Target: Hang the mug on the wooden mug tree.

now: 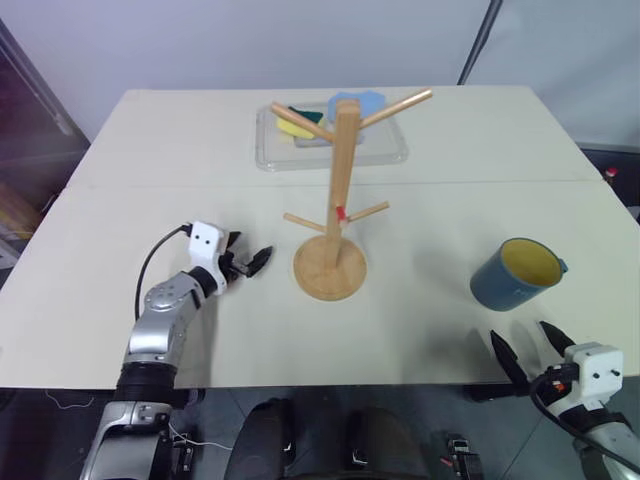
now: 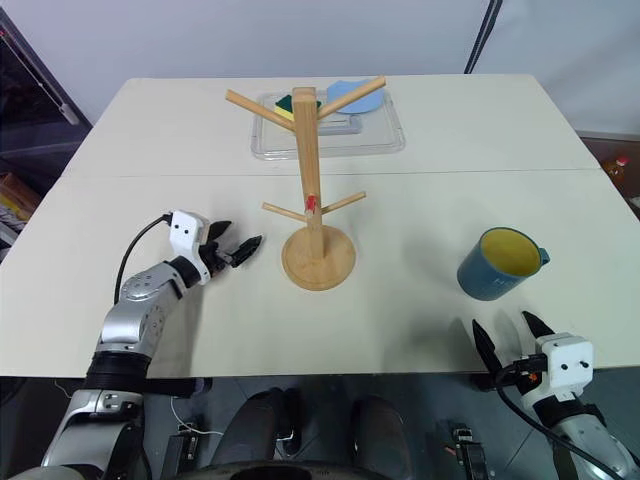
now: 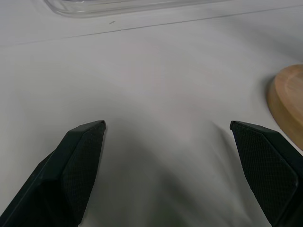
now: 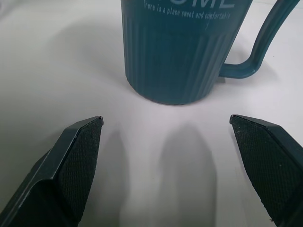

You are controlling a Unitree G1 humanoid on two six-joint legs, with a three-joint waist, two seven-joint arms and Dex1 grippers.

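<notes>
The blue-grey mug (image 1: 515, 274) with a yellow inside stands upright on the right of the white table, its handle (image 4: 265, 40) pointing to the right. Just in front of it, at the table's near edge, my right gripper (image 1: 528, 352) is open and empty, aimed at the mug (image 4: 182, 52). The wooden mug tree (image 1: 338, 195) stands at the table's middle on its round base (image 1: 330, 270), with a small red mark on the post. My left gripper (image 1: 251, 262) is open and empty, low over the table left of the base (image 3: 288, 97).
A clear plastic tray (image 1: 275, 150) sits behind the tree at the back, holding yellow, green and blue items. A seam runs across the table (image 1: 150, 220). A dark pole leans at the back right.
</notes>
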